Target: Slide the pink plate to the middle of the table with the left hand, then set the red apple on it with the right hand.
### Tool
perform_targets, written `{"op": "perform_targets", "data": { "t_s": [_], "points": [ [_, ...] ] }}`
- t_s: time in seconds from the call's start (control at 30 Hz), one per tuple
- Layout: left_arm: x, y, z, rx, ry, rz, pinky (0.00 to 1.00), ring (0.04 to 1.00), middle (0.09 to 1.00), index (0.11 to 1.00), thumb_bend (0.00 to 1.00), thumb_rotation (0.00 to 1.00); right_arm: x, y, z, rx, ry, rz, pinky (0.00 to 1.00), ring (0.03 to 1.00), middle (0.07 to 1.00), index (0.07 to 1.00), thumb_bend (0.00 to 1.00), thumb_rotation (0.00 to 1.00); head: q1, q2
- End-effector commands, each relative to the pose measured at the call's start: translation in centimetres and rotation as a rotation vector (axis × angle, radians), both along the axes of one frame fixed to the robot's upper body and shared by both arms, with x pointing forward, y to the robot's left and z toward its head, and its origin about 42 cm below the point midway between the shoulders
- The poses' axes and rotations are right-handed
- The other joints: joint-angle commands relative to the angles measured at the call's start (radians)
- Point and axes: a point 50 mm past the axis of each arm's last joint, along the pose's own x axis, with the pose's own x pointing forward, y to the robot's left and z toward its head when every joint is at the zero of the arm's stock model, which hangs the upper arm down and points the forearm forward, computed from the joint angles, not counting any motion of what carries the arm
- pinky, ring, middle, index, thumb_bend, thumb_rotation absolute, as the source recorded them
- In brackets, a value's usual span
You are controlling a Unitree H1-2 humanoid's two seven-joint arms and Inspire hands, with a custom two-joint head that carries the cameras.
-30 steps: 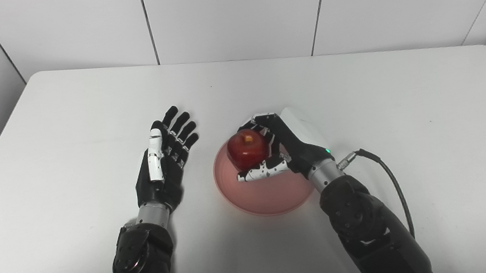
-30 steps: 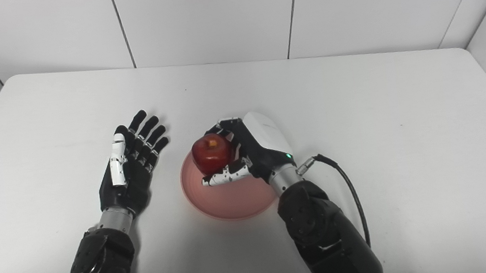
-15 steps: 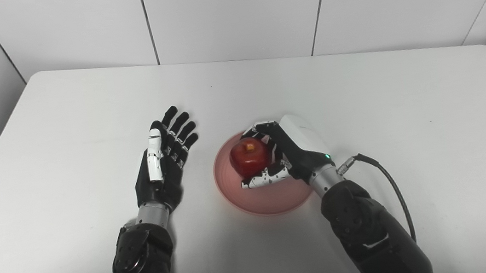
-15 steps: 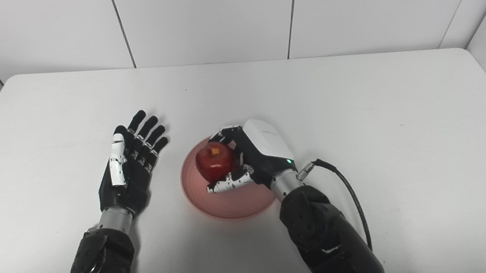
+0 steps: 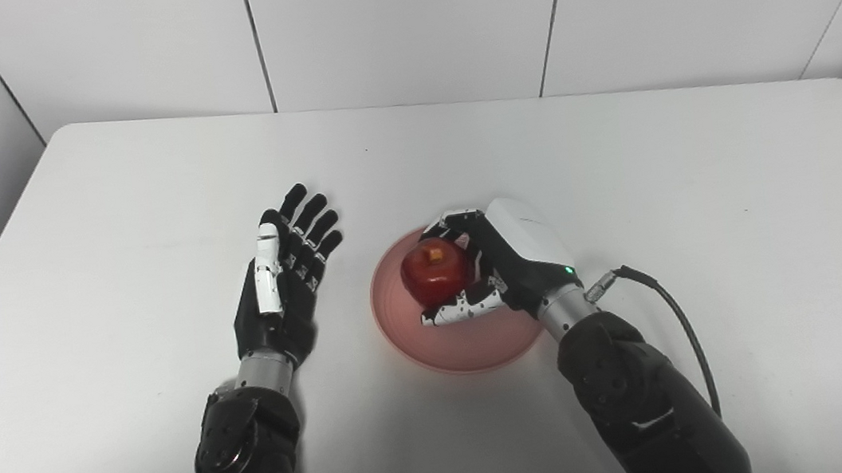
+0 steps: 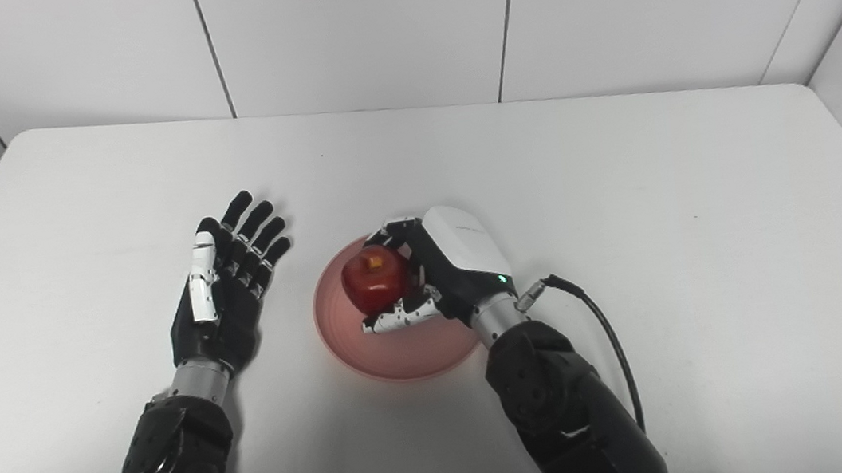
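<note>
1 round red apple (image 5: 435, 272) sits clamped in the black-and-white right hand (image 5: 501, 263), directly over the shallow pink plastic plate (image 5: 435, 347); black left hand (image 5: 283, 279) idles beside, fingers apart.

A red apple (image 5: 435, 273) with a yellowish-orange top is seen over a pink plate (image 5: 457, 346). The white tabletop (image 5: 105, 219) is plain. Each robot hand is black with white parts: left (image 5: 281, 286), right (image 5: 504, 262), its thumb speckled black.

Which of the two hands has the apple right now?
The right hand, fingers closed round the red apple over the pink plate. The left hand lies open beside the plate, holding nothing.
</note>
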Motion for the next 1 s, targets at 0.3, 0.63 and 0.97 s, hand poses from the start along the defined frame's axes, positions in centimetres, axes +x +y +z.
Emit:
{"op": "perform_targets", "data": {
  "t_s": [0.3, 0.63, 0.97],
  "points": [
    [0.2, -0.2, 0.0, -0.010, 0.007, 0.005, 0.90, 0.890, 0.899, 0.894, 0.43, 1.00, 0.1, -0.2, 0.9, -0.017, -0.029, -0.003, 0.34, 0.454, 0.558, 0.491, 0.52, 0.15, 0.001, 0.004],
    [0.2, 0.0, 0.1, -0.010, 0.010, 0.008, 0.90, 0.889, 0.898, 0.895, 0.42, 1.00, -0.5, -0.5, 1.2, -0.043, -0.013, 0.035, 0.60, 0.694, 0.747, 0.746, 0.99, 0.28, -0.007, 0.004],
    [0.2, 0.0, 0.2, -0.004, 0.009, 0.007, 0.90, 0.889, 0.897, 0.892, 0.43, 1.00, -1.5, -1.3, 2.6, -0.008, -0.005, 0.056, 0.70, 0.767, 0.808, 0.824, 1.00, 0.43, -0.009, 0.005]
  ]
}}
